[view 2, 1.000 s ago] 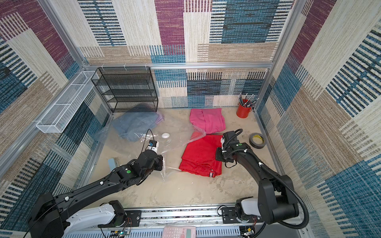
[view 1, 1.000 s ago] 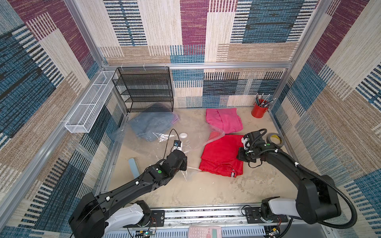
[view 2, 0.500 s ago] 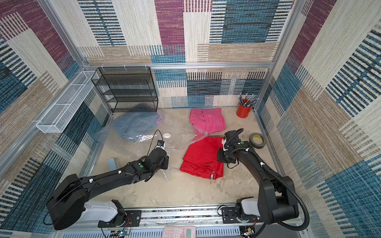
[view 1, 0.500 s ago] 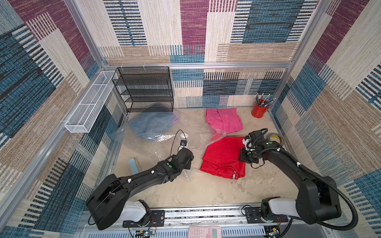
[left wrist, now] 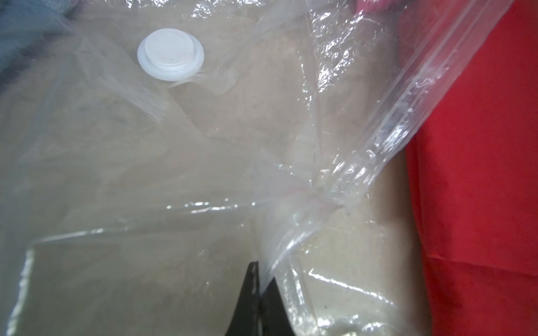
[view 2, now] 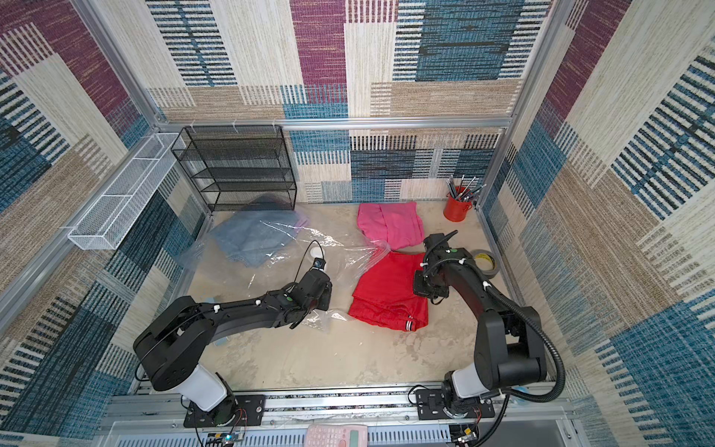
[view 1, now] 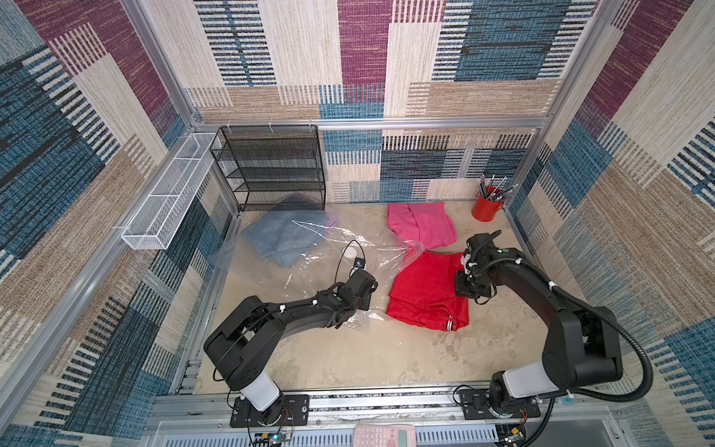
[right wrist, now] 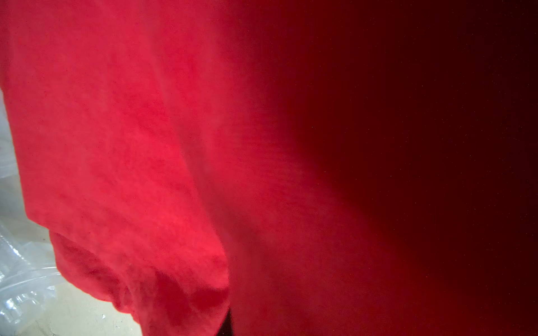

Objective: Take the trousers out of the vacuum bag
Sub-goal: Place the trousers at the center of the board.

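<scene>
Bag is sprawled out flat, with the white valve cap on its top side. Left gripper is pressed together, pinching the plastic right at the bag's zip edge. Red trousers are out, lying just beside that edge, and the right gripper looks clamped onto their cloth. Pink trousers are out too, beside the bag's mouth. Denim trousers sit inside the bag, at its closed end.

Glare on vacuum bag; wrist views blurry.
</scene>
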### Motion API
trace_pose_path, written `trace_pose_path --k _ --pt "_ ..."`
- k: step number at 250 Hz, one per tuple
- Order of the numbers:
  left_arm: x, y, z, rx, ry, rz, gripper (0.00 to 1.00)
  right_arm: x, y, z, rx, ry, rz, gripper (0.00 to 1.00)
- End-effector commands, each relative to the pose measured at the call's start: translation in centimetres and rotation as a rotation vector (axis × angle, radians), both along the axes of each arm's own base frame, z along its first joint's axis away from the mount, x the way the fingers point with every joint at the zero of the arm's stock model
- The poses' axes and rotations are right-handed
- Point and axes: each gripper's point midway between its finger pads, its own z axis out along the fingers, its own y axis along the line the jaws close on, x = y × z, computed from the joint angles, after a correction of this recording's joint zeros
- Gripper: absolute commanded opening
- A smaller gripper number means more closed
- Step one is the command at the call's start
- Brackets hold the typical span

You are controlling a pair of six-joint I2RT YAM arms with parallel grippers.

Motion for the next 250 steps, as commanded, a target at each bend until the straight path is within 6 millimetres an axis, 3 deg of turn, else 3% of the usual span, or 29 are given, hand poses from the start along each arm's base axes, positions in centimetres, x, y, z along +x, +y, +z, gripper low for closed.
trace_pose_path --k 1,22,45,69,93,118,169,188,203,229,250 --pt "0.1 0.2 -0.6 0.005 0.004 -0.018 0.00 2.3 -3.0 1.1 -0.165 -0.023 -0.013 0.00" --pt "0.0 1.0 -1.3 0.015 0.016 -0.005 0.00 3.3 -4.5 1.6 -0.261 -0.013 -0.024 0.00" --pt "-0.1 2.0 -2.0 0.031 0.033 0.014 0.00 2.9 -6.2 0.1 -0.358 0.038 -0.041 0.00" --pt "-0.2 3.2 -2.6 0.052 0.049 0.029 0.00 3.3 -3.4 -0.4 -0.200 0.013 -0.002 0.00" --pt "-0.2 4.2 -3.1 0.069 0.063 0.045 0.00 2.7 -4.4 0.0 -0.250 -0.013 -0.018 0.00" --pt "0.0 4.8 -3.5 0.069 0.072 0.062 0.00 2.3 -1.8 1.5 -0.090 -0.077 0.025 0.00" --pt "1.0 4.6 -4.0 0.077 0.086 0.083 0.00 2.7 -4.4 2.8 -0.212 -0.090 -0.039 0.00" --pt "1.2 5.0 -4.2 0.096 0.092 0.093 0.00 3.2 -6.4 2.3 -0.333 -0.046 -0.056 0.00" --pt "1.2 5.4 -4.3 0.101 0.095 0.099 0.00 3.7 -6.6 1.5 -0.345 -0.032 -0.056 0.00" --pt "1.0 6.0 -4.3 0.105 0.105 0.105 0.00 3.0 -8.4 0.0 -0.449 0.013 -0.088 0.00" --pt "0.9 6.3 -4.1 0.111 0.103 0.104 0.00 3.3 -7.2 1.1 -0.376 -0.053 -0.073 0.00"
